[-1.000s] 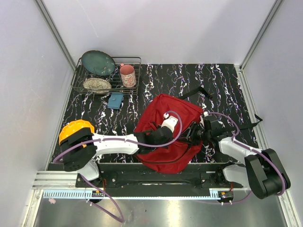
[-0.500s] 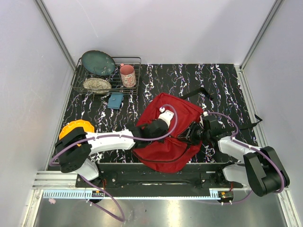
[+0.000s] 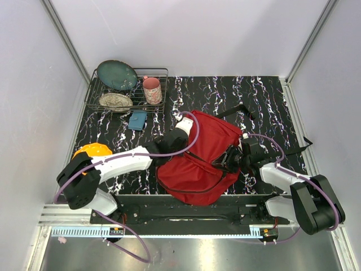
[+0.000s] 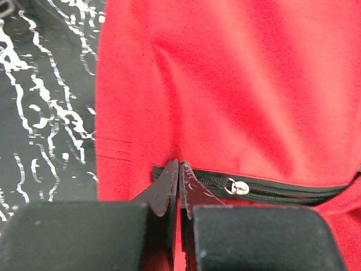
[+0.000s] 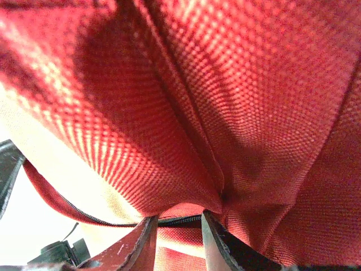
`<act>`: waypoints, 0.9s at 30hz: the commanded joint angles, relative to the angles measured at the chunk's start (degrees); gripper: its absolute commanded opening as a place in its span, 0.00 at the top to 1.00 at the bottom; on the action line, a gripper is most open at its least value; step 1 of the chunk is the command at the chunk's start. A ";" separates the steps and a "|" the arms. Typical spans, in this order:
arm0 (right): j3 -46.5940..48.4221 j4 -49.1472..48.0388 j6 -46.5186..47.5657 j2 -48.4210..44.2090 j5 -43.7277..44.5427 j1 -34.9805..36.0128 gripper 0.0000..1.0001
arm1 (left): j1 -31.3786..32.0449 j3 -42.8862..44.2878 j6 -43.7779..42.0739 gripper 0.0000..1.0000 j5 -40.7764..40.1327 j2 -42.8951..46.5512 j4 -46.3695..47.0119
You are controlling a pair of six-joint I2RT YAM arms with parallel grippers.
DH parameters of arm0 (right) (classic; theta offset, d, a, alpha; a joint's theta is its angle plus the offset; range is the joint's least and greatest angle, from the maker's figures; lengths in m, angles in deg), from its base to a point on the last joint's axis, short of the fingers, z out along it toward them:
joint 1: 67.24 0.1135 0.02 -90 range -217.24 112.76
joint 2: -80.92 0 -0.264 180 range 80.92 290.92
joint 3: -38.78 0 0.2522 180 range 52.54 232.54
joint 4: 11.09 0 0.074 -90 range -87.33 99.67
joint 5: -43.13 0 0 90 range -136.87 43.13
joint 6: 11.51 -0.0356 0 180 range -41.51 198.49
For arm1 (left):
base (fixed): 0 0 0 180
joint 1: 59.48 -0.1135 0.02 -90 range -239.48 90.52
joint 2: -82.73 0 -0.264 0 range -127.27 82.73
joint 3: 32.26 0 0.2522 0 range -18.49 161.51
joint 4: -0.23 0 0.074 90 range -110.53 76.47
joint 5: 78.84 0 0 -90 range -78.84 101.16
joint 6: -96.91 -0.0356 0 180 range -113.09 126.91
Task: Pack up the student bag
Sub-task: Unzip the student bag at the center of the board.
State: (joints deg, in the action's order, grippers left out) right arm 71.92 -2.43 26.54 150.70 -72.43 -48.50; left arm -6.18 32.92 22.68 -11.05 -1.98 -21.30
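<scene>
Top: red fabric backpack (image 3: 197, 161) lies slumped at the bench (image 3: 265, 96) near edge, right of middle. Can't see inside it. Wire dish rack (image 3: 161, 71) in the far-left corner holds a teal plate (image 3: 117, 74), a beige dish (image 3: 115, 101) and a pink mug (image 3: 152, 90).

Left wrist: left tool (image 4: 179, 169) tips pressed together at the end of the black zipper (image 4: 271, 193), probably working the zip.

Right wrist: right tool (image 5: 177, 221) clamped on a fold of bag cloth, likely bracing it.

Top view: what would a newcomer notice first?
The big red student bag lies at the near middle of the table. The left gripper is pinched shut at the end of its black zipper, and the right gripper clamps fabric on its right side. Next, the wire dish rack at the far-left corner.
</scene>
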 commanded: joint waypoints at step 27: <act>5.67 26.11 4.48 -27.57 13.44 -0.11 0.27 | -7.76 -8.07 5.05 0.01 -2.14 13.68 -5.59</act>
State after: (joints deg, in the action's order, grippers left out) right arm 74.04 15.80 28.36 128.91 -63.34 -48.50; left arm -11.75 29.23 23.53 -14.66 7.50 -27.20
